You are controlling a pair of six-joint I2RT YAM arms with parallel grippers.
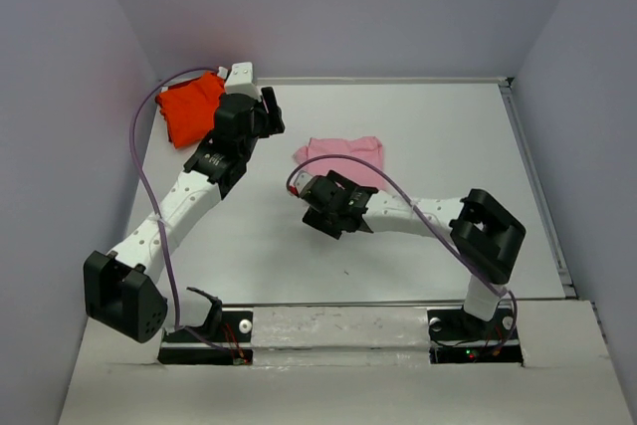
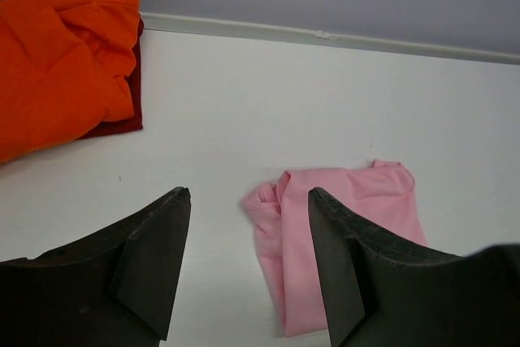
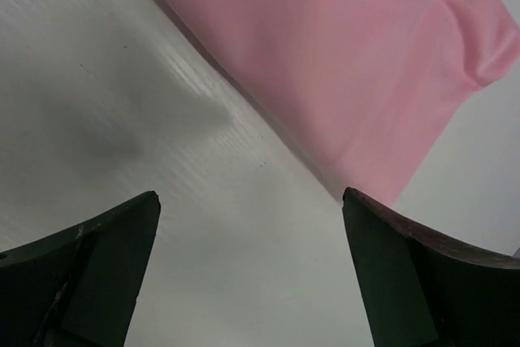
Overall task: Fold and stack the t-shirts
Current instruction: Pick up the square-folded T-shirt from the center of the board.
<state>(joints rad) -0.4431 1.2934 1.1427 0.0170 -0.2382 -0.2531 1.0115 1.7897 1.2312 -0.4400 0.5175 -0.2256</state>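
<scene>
The light pink t-shirt (image 1: 343,156) lies folded into a small bundle at the middle of the white table (image 1: 438,146). The orange-red t-shirt (image 1: 191,106) sits crumpled in the far left corner. My left gripper (image 1: 273,114) hovers between the two shirts, open and holding nothing. In the left wrist view the pink t-shirt (image 2: 357,201) lies just beyond the open left gripper (image 2: 249,194), with the orange t-shirt (image 2: 57,62) at upper left. My right gripper (image 1: 326,186) is at the pink shirt's near edge. In the right wrist view it (image 3: 250,195) stands wide open over bare table, the pink t-shirt (image 3: 341,54) just ahead.
Grey walls enclose the table on the left, back and right. A raised rim (image 2: 325,36) runs along the far edge. A darker red fold of cloth (image 2: 122,123) shows under the orange t-shirt. Purple cables trail along both arms.
</scene>
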